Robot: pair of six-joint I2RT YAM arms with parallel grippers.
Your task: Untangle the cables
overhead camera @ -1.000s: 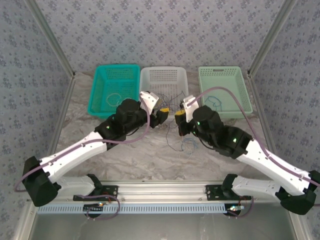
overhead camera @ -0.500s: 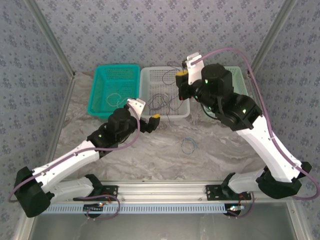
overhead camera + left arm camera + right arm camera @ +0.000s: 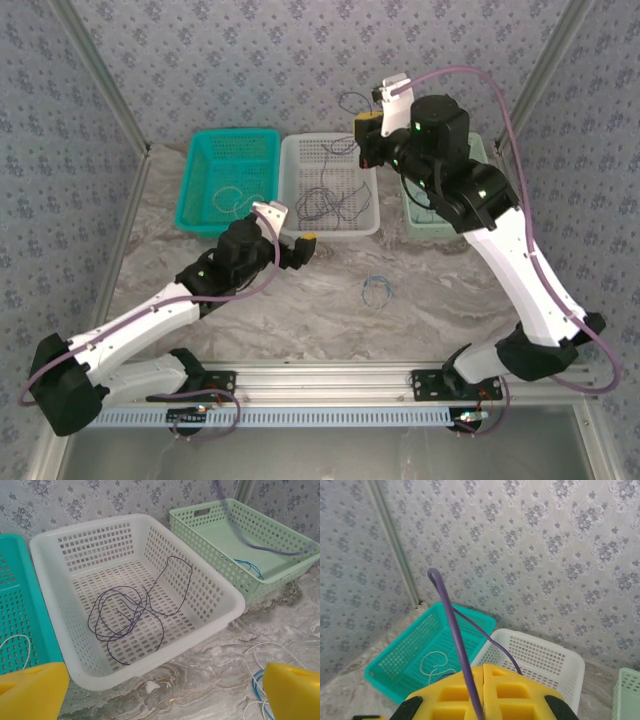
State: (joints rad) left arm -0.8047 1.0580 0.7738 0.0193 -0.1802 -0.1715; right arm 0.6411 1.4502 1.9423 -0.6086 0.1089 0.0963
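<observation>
From above: my right claw [image 3: 366, 128] is raised over the far side of the white basket [image 3: 330, 232], pinched shut on the dark purple cable [image 3: 325, 200], which trails down into that basket. My left claw [image 3: 306, 247] hangs well above the bench [image 3: 300, 320], just on the near side of the same basket, jaws wide and holding nothing. A whitish cable [image 3: 235, 197] lies in the teal basket [image 3: 232, 133] on the left; a blue loop [image 3: 377, 290] lies on the bench, apart from the baskets.

Left wrist: my yellow fingertips [image 3: 30, 692] stand far apart; the dark cable sprawls in loose loops on the white basket's floor; a blue cable [image 3: 248, 566] rests in the green basket [image 3: 210, 555] on the right; whitish loops [image 3: 252, 655] lie with the blue one on the near bench.

Right wrist: my fingers meet on the purple strand, which arches up above them.

My judgement: three cables are sorted, one per basket; the bench loops remain, and I cannot tell whether they are knotted together.
</observation>
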